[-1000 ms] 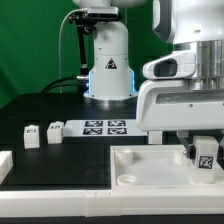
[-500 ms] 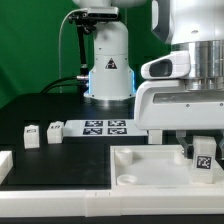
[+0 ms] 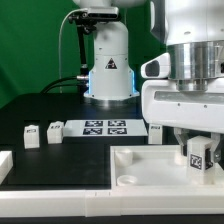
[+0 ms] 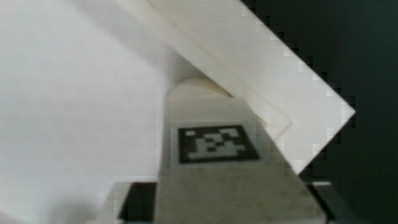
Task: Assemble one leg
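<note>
My gripper (image 3: 198, 150) is shut on a leg (image 3: 199, 155), a stubby white block with a square tag on its face, standing on the exterior view's right part of the big white panel (image 3: 150, 168). In the wrist view the leg (image 4: 217, 140) fills the middle, its tag facing the camera, and its far end points at the panel's corner (image 4: 267, 90). Two more legs (image 3: 31, 136) (image 3: 54, 131) stand on the black table at the exterior view's left. Another small white block (image 3: 156, 132) shows behind the panel.
The marker board (image 3: 105, 127) lies in the middle of the table, before the arm's base (image 3: 108, 75). A white part (image 3: 4, 166) sits at the exterior view's left edge. The panel has a round socket (image 3: 128, 180) near its front corner.
The gripper with the leg has shifted slightly toward the exterior view's left and turned a lot; the leg stays at the same height on the panel.
</note>
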